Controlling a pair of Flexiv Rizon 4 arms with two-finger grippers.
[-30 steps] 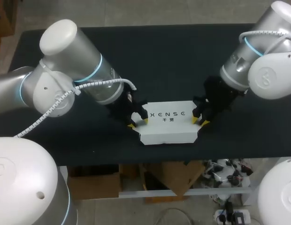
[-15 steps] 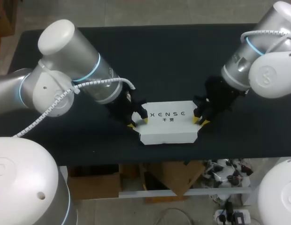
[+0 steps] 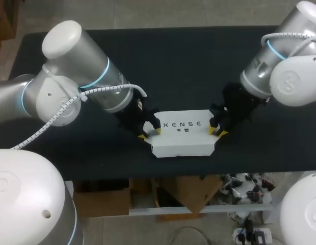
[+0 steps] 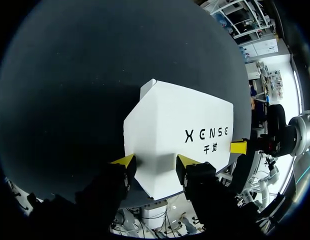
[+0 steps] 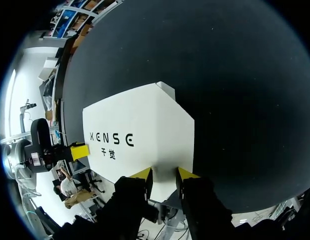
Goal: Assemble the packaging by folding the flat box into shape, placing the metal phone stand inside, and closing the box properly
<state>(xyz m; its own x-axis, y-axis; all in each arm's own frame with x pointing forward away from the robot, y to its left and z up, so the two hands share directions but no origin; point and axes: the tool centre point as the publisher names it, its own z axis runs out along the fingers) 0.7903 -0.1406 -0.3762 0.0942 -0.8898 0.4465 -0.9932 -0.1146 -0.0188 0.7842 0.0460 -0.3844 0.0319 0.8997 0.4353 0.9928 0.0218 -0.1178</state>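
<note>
A white folded box (image 3: 183, 135) with dark lettering on its lid lies closed near the front edge of the black table (image 3: 199, 61). My left gripper (image 3: 150, 133) is at the box's left end. In the left wrist view the box (image 4: 180, 125) fills the gap of that gripper (image 4: 156, 161), both yellow tips touching cardboard. My right gripper (image 3: 217, 132) is at the right end. In the right wrist view that gripper (image 5: 165, 173) pinches a narrow strip of the box (image 5: 140, 125). No metal phone stand is in sight.
The black tabletop stretches bare behind and to both sides of the box. The table's front edge (image 3: 178, 171) runs just below the box. Each wrist view shows the other arm's yellow tip beyond the box's far end.
</note>
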